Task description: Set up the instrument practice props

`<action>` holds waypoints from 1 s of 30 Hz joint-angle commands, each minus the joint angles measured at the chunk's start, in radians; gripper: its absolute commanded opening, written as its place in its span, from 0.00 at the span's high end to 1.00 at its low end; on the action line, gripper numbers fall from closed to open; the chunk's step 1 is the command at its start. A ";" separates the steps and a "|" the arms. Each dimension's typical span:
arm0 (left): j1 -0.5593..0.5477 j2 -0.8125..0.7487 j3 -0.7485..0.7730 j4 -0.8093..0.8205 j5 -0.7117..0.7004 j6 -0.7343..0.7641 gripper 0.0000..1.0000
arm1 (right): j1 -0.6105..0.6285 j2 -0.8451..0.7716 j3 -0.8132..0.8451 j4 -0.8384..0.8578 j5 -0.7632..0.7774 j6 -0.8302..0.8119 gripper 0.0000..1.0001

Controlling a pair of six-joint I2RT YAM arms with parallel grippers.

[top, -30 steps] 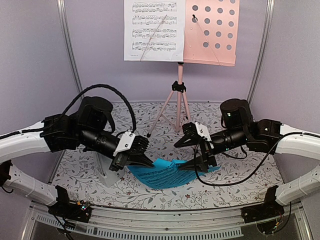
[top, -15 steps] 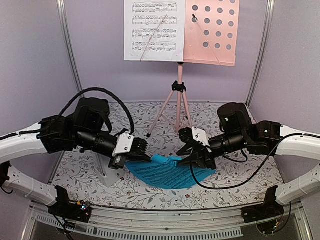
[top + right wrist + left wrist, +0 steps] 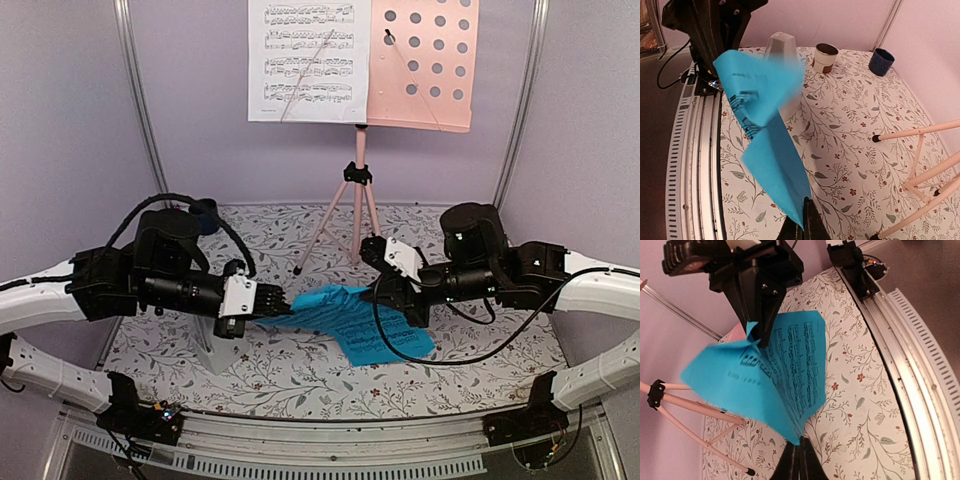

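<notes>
blue music sheet lifted, right hand clamped

Crumpled blue sheet before pink stand, white sheet on it.

A dark blue cup neighbours a cream cup.

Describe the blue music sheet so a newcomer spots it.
Find the pink tripod music stand at the back of the table. In front of its legs, the bright blue music sheet hangs crumpled between the left gripper and right gripper. The white sheet is up on the stand.
</notes>
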 commanded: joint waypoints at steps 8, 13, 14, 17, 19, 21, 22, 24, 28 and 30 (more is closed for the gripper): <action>-0.005 0.009 0.005 0.148 -0.116 -0.205 0.11 | 0.003 -0.041 -0.002 0.072 0.069 0.013 1.00; 0.013 0.033 0.037 0.206 -0.018 -0.328 0.13 | 0.002 -0.031 0.002 0.084 0.044 0.010 1.00; 0.013 0.039 0.042 0.223 -0.018 -0.344 0.18 | 0.003 -0.034 -0.003 0.090 0.033 0.010 1.00; 0.015 0.056 0.048 0.265 -0.014 -0.372 0.46 | 0.003 -0.055 -0.019 0.114 -0.014 0.010 1.00; 0.020 0.066 0.056 0.271 -0.045 -0.373 0.67 | 0.003 -0.075 -0.037 0.132 -0.043 0.013 1.00; 0.027 0.069 0.064 0.277 -0.070 -0.370 0.85 | 0.003 -0.094 -0.054 0.148 -0.068 0.014 1.00; 0.029 0.069 0.067 0.280 -0.083 -0.368 0.91 | 0.003 -0.102 -0.061 0.153 -0.077 0.016 1.00; 0.034 0.069 0.078 0.282 -0.093 -0.368 0.96 | 0.003 -0.109 -0.071 0.162 -0.089 0.029 1.00; 0.043 0.092 0.125 0.263 -0.053 -0.388 1.00 | 0.003 -0.100 -0.080 0.184 -0.118 0.059 0.99; 0.050 0.110 0.148 0.248 -0.026 -0.405 1.00 | 0.003 -0.094 -0.081 0.198 -0.128 0.080 0.96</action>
